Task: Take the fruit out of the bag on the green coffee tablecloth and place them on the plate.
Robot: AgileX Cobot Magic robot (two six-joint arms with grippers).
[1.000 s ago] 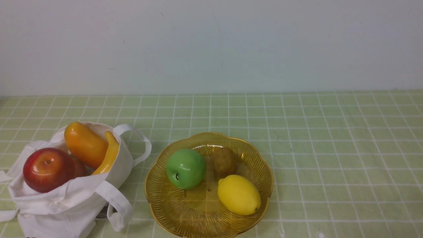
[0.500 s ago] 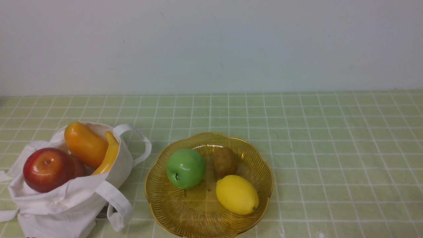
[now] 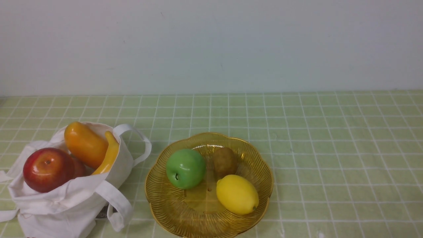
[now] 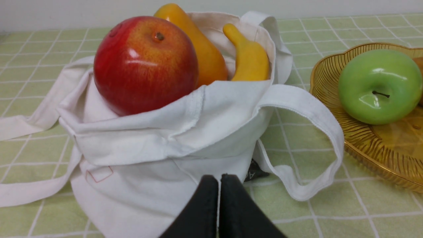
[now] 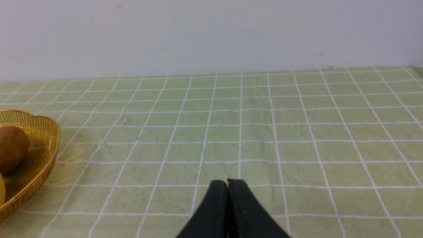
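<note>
The white cloth bag (image 3: pixel 69 201) stands at the front left on the green checked tablecloth (image 3: pixel 330 148). It holds a red apple (image 3: pixel 48 169), an orange oblong fruit (image 3: pixel 84 143) and a yellow banana (image 3: pixel 109 155). The amber plate (image 3: pixel 165 211) sits right of the bag and holds the yellow lemon (image 3: pixel 237 194). Neither gripper shows in the front view. In the left wrist view my left gripper (image 4: pixel 219 178) is shut and empty, low in front of the bag (image 4: pixel 158 148), below the apple (image 4: pixel 145 64). My right gripper (image 5: pixel 227 183) is shut and empty over bare cloth, right of the plate (image 5: pixel 43 165).
A green apple (image 3: pixel 185 168) and a brown kiwi (image 3: pixel 224 161) also lie on the plate. The bag's loop handles (image 3: pixel 114 201) hang toward the plate. A pale wall stands behind the table.
The lemon has shifted slightly to the left on the plate. Nothing else has moved.
</note>
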